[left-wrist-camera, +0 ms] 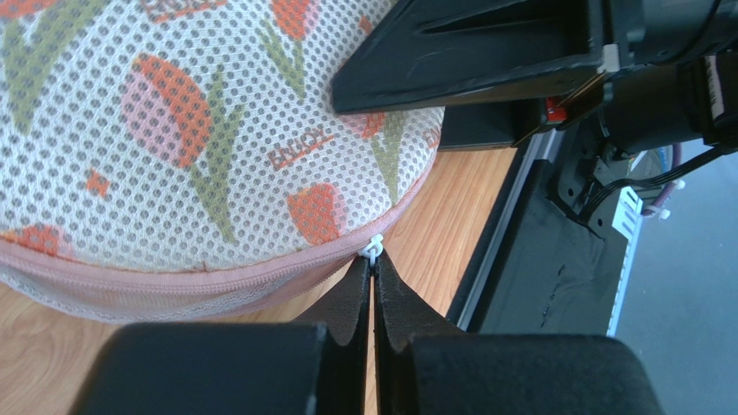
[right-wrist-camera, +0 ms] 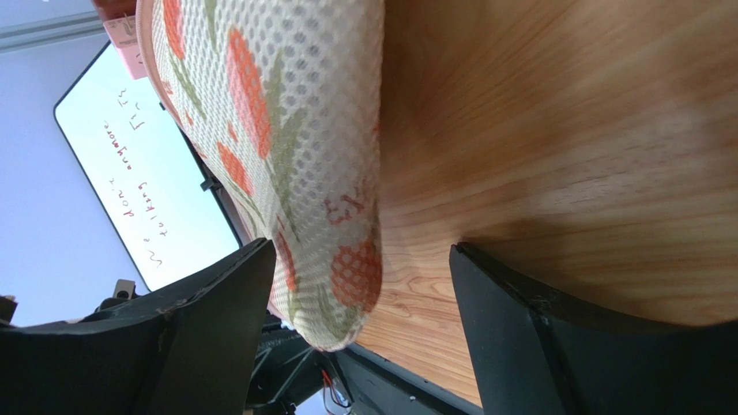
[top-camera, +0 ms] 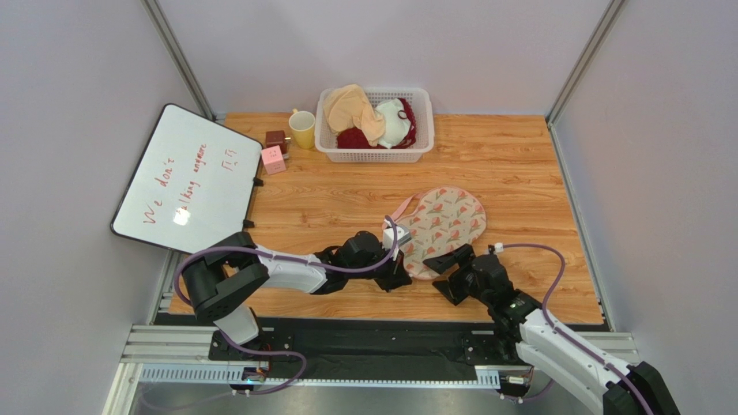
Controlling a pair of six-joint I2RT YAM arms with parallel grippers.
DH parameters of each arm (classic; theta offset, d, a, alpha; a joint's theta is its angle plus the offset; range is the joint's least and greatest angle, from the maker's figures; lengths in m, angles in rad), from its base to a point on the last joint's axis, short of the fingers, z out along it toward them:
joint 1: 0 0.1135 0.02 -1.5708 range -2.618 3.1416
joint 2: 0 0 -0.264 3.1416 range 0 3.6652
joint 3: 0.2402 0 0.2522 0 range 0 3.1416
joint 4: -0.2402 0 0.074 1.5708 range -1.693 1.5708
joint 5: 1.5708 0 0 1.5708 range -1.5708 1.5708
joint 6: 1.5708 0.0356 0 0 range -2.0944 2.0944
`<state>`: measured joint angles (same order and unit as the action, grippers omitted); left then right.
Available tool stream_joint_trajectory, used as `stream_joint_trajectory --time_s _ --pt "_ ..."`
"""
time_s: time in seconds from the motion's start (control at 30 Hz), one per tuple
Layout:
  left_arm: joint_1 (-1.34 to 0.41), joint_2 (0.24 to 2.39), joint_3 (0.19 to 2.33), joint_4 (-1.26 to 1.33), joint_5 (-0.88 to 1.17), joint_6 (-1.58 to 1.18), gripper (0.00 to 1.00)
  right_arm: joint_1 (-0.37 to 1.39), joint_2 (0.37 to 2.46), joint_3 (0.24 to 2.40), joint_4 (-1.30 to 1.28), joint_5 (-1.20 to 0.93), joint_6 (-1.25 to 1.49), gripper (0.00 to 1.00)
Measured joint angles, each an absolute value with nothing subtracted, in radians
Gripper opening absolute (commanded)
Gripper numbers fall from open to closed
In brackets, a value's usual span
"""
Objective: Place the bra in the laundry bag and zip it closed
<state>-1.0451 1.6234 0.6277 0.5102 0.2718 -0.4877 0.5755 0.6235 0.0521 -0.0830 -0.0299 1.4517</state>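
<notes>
The laundry bag (top-camera: 443, 221) lies flat on the wooden table, cream mesh with red tulip prints and a pink zipper edge (left-wrist-camera: 173, 275). The bra is hidden from every view. My left gripper (left-wrist-camera: 374, 270) is shut on the small white zipper pull (left-wrist-camera: 373, 250) at the bag's near rim. In the top view the left gripper (top-camera: 401, 277) sits at the bag's near-left end. My right gripper (right-wrist-camera: 364, 268) is open, its fingers (right-wrist-camera: 216, 320) astride the bag's rounded near end (right-wrist-camera: 342, 277) without pinching it. It shows beside the left one in the top view (top-camera: 443, 275).
A white slatted basket (top-camera: 329, 147) at the back holds a beige garment (top-camera: 355, 108) and a white and dark-red one (top-camera: 397, 125). A yellow cup (top-camera: 302, 130), a brown cube (top-camera: 276, 139) and a pink cube (top-camera: 273, 160) stand left of it. A whiteboard (top-camera: 186, 180) leans at the left edge.
</notes>
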Motion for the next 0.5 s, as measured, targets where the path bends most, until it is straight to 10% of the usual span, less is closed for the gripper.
stream_joint_trajectory --time_s 0.5 --pt "-1.078 1.685 0.709 0.414 0.210 -0.488 0.00 0.582 0.675 0.072 -0.059 0.017 1.422 0.00"
